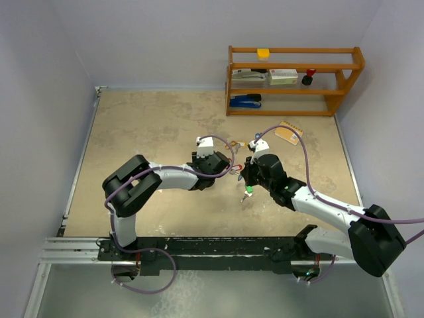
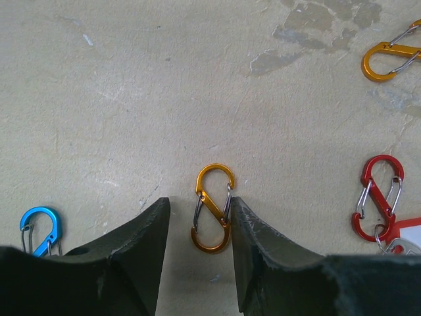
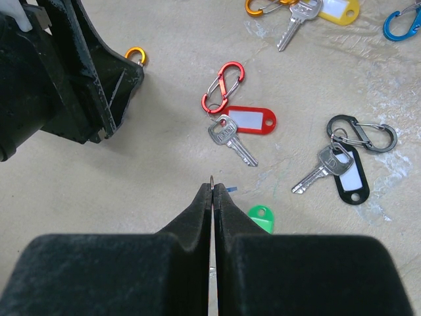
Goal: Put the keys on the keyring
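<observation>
An orange S-clip [image 2: 212,209] lies flat on the table between the fingers of my left gripper [image 2: 200,204]. The jaws stand open around it: the right finger touches its side, the left one is apart. My right gripper [image 3: 213,186] is shut on a thin metal keyring [image 3: 211,179], whose edge pokes out at the tips. A green tag [image 3: 261,219] shows just under those fingers. Keys lie loose beyond them: one with a red tag [image 3: 248,120] on a red clip [image 3: 223,87], one with a black tag [image 3: 345,172] on a black clip [image 3: 363,131], one with a yellow tag [image 3: 335,9].
A blue clip [image 2: 39,230] lies left of my left fingers, a red clip [image 2: 378,197] and another orange clip [image 2: 388,59] to their right. The two grippers hang close together at mid-table [image 1: 238,173]. A wooden shelf [image 1: 291,79] stands at the back right.
</observation>
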Available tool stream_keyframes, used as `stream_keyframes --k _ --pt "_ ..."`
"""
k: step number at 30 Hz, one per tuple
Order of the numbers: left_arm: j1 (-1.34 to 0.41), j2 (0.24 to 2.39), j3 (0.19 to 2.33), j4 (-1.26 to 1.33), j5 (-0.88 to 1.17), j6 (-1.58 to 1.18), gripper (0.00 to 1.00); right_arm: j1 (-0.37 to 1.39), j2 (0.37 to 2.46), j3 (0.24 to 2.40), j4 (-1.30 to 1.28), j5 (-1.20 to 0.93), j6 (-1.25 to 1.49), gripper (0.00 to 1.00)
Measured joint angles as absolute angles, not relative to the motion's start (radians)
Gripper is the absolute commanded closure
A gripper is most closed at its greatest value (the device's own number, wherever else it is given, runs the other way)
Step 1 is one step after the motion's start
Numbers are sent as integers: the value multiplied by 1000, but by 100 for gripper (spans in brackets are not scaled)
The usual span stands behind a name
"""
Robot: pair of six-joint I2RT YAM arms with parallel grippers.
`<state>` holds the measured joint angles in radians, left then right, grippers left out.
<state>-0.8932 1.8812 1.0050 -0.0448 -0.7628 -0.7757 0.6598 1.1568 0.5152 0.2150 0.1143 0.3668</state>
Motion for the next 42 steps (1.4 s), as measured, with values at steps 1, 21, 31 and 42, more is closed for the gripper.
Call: stream_keyframes --k 1,21,31,42 --pt "-893 1880 1003 -44 -764 -775 64 660 1157 515 215 114 366 100" --pt "-892 1805 934 -9 -657 -675 100 660 1157 515 215 114 356 100" --pt "-892 1632 912 47 -330 -551 100 660 1173 515 231 93 295 100" --pt "-893 1625 912 67 -133 -519 100 660 1194 520 236 43 279 100"
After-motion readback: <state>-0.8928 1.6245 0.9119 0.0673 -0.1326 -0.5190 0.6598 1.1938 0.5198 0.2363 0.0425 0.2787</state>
